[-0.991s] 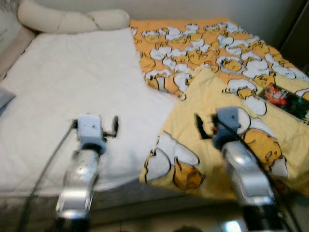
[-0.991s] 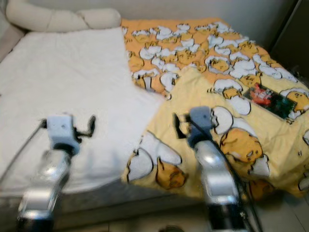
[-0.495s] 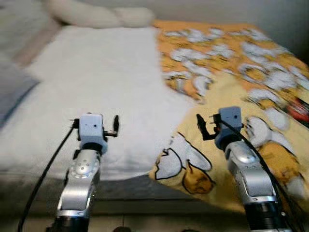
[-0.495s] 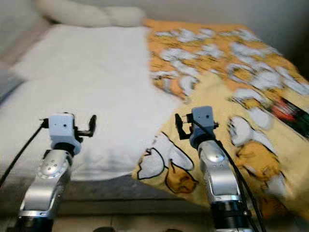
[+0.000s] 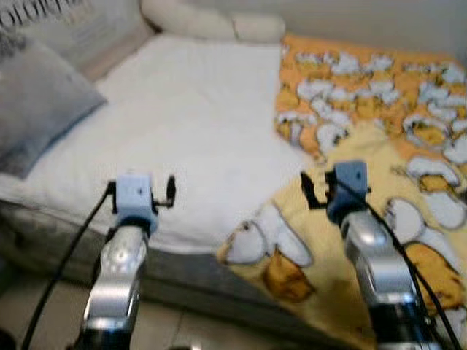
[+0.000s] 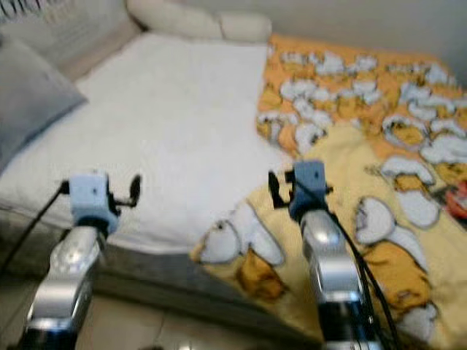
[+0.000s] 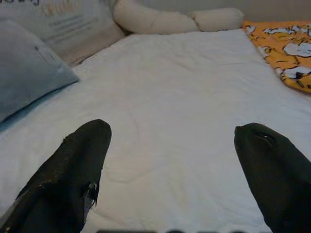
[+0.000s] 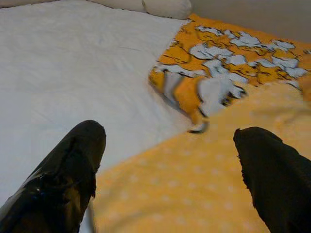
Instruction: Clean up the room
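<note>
A yellow and orange blanket (image 5: 379, 109) printed with white egg figures covers the bed's right side, one corner (image 5: 292, 248) hanging over the near edge. The bed's left side is bare white sheet (image 5: 204, 117). My left gripper (image 7: 172, 145) is open and empty above the sheet near the front edge. Over the blanket's folded pale yellow part (image 8: 204, 184), my right gripper (image 8: 170, 145) is open too, holding nothing. A small red and dark flat item (image 6: 456, 197) lies blurred on the blanket at far right.
A grey pillow (image 5: 36, 102) leans at the bed's left, with a printed cushion (image 7: 73, 24) behind it. A cream knotted bolster (image 5: 211, 22) lies at the head. The mattress's grey side (image 5: 182, 273) drops to a beige tiled floor (image 5: 44, 313).
The whole picture has shifted: the camera turned left, bringing the grey pillow into view and pushing the blanket toward the right edge. Both arms hold the same pose, fingers still open.
</note>
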You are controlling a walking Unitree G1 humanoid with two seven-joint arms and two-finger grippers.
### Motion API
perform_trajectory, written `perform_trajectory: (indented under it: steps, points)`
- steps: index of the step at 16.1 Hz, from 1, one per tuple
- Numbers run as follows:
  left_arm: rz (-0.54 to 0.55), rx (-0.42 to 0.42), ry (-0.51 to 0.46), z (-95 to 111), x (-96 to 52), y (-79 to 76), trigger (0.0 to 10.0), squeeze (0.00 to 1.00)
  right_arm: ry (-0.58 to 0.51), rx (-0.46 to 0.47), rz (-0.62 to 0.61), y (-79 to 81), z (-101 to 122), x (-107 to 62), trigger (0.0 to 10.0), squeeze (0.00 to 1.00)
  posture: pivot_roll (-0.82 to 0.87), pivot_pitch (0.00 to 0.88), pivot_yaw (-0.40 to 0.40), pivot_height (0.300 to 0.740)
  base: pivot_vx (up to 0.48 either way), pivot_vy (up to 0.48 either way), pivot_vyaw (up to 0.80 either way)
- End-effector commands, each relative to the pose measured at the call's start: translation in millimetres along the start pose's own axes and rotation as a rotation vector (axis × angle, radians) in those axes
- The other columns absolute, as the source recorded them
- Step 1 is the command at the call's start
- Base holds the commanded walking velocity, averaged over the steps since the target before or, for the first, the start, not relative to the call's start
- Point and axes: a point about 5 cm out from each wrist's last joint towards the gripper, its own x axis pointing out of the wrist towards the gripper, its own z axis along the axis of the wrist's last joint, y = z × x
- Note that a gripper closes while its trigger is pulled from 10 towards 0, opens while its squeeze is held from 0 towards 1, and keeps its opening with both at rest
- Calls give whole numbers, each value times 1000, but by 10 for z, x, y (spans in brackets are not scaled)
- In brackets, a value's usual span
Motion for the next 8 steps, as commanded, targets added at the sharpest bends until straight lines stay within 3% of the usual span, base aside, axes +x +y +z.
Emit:
perform_trajectory:
  steps: [1, 7, 8]
  points:
    - [-28, -5, -4, 17, 12, -103, 10000, 502, 7, -6, -35, -95, -16, -21, 10000, 0, -36, 0, 1, 740, 0, -461, 0]
    - [-29, -2, -4, 17, 17, -96, 10000, 494, 6, -15, -29, -78, -19, -17, 10000, 0, -34, 0, 1, 740, 0, -461, 0]
    - [-30, -1, -4, 16, 18, -100, 10000, 502, 3, -11, -20, -69, -20, -18, 10000, 0, -34, 0, 1, 740, 0, -461, 531]
